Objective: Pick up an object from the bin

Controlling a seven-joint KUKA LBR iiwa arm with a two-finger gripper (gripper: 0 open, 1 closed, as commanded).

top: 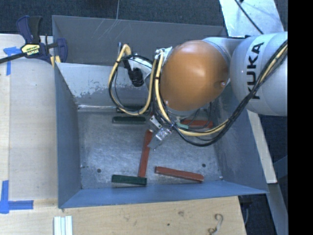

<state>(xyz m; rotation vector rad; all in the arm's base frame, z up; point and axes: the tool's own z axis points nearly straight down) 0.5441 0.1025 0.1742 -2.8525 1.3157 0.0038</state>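
Now the claw [160, 132] hangs low in the middle of the bin [66, 141], just beside the far end of a brown stick [145, 156], seemingly lining up, released or clenched I cannot tell, and next it should grip that stick and lift.

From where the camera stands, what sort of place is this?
Probably a robotics lab's bin-picking test cell: a KUKA arm with cables reaches into a grey metal bin holding loose red-brown and dark green bars.

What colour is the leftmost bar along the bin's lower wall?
The bar is dark green, clearest in the camera view.
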